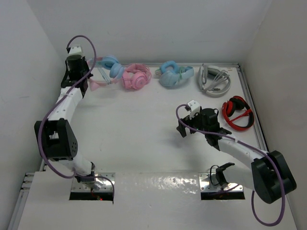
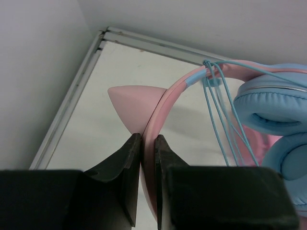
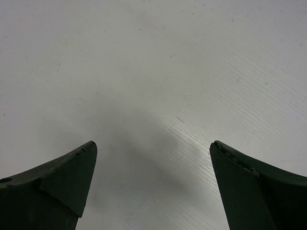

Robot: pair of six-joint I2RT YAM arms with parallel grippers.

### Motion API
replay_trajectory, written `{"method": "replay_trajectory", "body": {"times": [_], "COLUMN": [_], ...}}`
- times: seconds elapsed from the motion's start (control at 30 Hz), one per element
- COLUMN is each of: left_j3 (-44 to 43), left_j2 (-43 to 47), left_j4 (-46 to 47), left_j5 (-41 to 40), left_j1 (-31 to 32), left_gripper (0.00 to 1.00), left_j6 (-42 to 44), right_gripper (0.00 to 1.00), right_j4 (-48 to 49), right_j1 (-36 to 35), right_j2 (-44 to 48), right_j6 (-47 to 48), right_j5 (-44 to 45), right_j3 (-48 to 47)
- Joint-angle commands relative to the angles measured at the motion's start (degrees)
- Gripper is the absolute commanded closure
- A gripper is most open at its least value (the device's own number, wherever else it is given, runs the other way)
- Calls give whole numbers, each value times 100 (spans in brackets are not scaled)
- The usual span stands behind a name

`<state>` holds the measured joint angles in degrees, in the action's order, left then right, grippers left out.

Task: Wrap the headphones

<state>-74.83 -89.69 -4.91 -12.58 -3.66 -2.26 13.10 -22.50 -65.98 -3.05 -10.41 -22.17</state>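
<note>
Over the table, the top view puts the headphones at about 11 o'clock, near the far left corner. They are first in a row along the back wall. At their 3 o'clock lie the all-pink headphones, then the all-light-blue headphones, then a grey pair. A red pair lies nearer, at the table's 3 o'clock. The left gripper sits at the headphones' 9 o'clock side, its fingertips hidden under the wrist body, so the grip cannot be read from here. The right gripper hangs right of centre, well apart from every pair; its dark fingers are hard to separate.

At the left wrist, the two fingers are clamped on the pink headband, just below a cat ear that points to 9 o'clock. The thin blue cable hangs in several strands from the band at 1 o'clock and is cut off behind the gripper body at 5 o'clock. The ear cups at 3 o'clock are cropped by the frame edge. A metal rail runs along the table's edge at 10 o'clock.

At the right wrist, only the fingertips show, at 7 and 5 o'clock, spread wide apart over white table surface.
</note>
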Motion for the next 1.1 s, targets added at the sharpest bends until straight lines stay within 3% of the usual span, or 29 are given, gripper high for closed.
{"method": "replay_trajectory", "body": {"times": [0.0,0.37,0.77,1.07], "left_j3": [-58,-682,-1227,-1938], "left_j2": [-205,-1795,-2658,-3519], "left_j4": [1035,1396,1212,720], "left_j5": [-271,-1080,-676,150], "left_j1": [-117,-284,-319,-802], "left_gripper": [100,100,100,100], "left_j6": [-362,-548,-688,-679], "right_gripper": [1,1,1,1], "right_j4": [52,-203,-273,-484], "right_j1": [18,9,9,9], "right_j2": [137,260,401,410], "right_j6": [-29,103,103,190], "right_j5": [83,250,338,382], "right_j3": [-76,-121,-50,-191]}}
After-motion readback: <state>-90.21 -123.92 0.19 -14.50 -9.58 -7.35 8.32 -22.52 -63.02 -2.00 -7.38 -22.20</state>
